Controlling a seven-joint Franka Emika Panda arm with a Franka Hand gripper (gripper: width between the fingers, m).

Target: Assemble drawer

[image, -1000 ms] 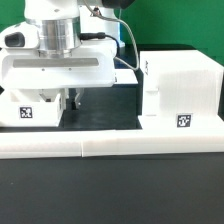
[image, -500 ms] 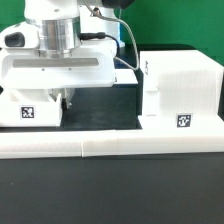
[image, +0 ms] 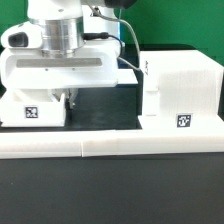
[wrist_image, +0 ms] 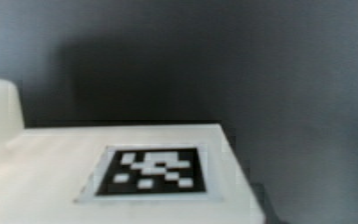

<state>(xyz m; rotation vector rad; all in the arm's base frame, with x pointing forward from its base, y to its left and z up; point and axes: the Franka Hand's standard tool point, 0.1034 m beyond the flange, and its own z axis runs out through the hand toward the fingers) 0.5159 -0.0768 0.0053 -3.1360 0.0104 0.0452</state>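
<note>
The small white open-topped plastic tray (image: 38,112) is edging toward the exterior view's right, nearing the tall white boxy housing (image: 180,85) for insertion; the claw (image: 71,98) is gripping it.

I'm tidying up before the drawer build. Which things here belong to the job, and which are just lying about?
Job:
- housing
- tray
- gripper, holding the tray

Lying about:
- border wall
- table
</note>
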